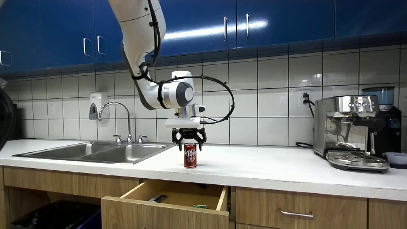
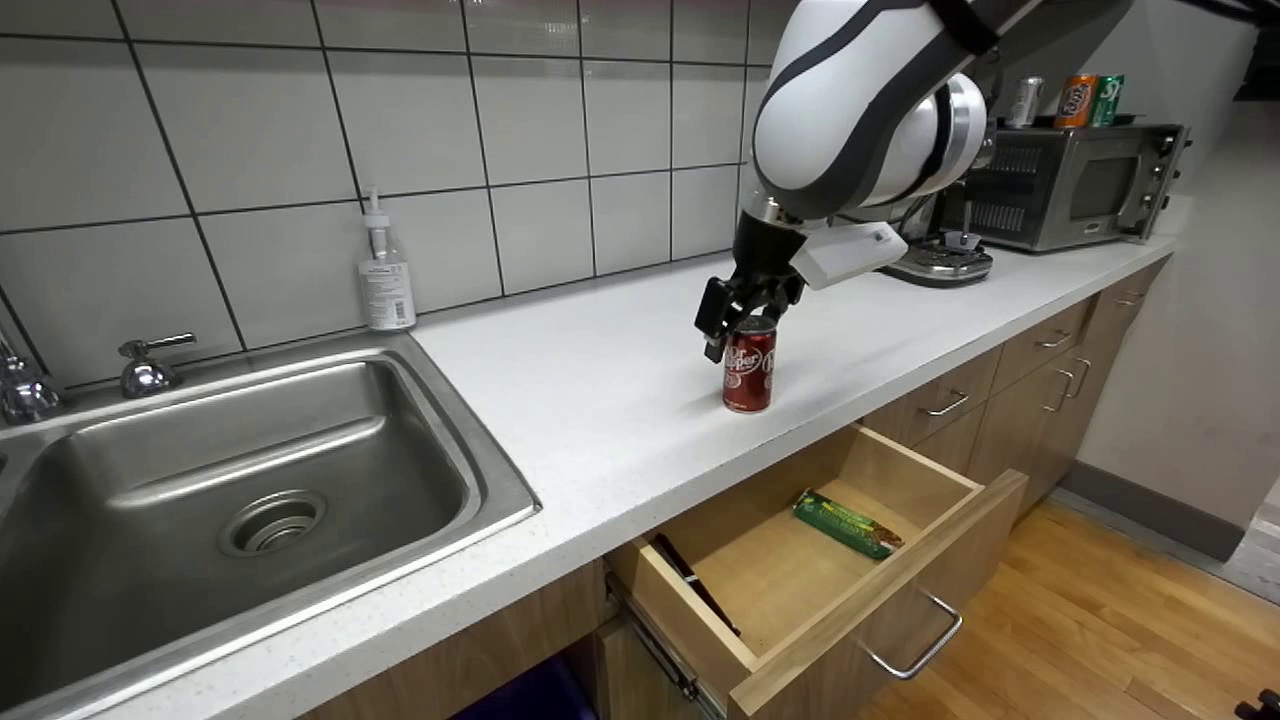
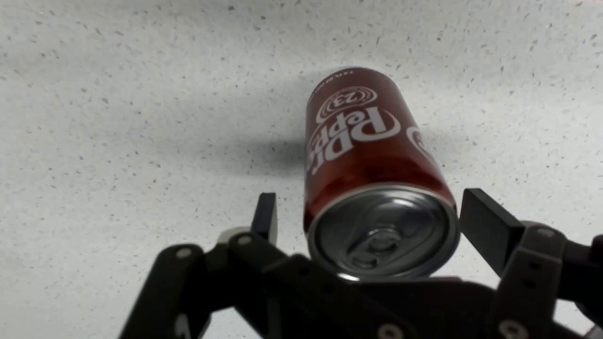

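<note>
Though cylindrical, metal can [image 3: 372, 167] between blocky fingers [image 3: 492, 230]

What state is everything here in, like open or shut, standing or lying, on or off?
Dr Pepper can: upright on the countertop
Robot fingers: open, either side of the can's top
Drawer: pulled open
Green packet: lying flat in the drawer
Blue upper cabinets: shut
Toaster oven: door shut
Faucet: no water seen running
Espresso machine: on or off, cannot tell
</note>
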Controlling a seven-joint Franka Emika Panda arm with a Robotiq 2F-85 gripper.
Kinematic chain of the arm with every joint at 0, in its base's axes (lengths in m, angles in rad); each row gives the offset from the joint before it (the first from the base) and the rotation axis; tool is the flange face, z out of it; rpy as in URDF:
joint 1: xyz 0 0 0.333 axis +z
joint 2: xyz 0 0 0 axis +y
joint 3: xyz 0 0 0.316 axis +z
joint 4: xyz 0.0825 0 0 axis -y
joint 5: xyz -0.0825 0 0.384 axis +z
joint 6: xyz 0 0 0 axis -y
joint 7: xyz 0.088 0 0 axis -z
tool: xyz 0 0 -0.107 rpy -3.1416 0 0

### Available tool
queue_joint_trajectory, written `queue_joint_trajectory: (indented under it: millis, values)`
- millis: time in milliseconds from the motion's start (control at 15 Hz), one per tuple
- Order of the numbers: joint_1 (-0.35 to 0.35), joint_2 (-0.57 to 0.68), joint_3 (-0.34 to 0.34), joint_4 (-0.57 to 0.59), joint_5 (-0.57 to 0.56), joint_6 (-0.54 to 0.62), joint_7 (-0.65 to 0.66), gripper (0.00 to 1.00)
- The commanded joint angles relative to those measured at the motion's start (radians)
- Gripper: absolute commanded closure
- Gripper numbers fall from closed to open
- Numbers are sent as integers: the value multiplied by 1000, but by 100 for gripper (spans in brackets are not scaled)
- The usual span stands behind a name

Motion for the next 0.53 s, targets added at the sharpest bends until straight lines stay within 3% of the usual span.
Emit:
queue_joint_trajectory:
  millis: [0, 467]
  values:
    - [-16, 15, 16, 40, 13, -31, -11, 0]
    - [-15, 15, 18, 41, 15, -52, -10, 0]
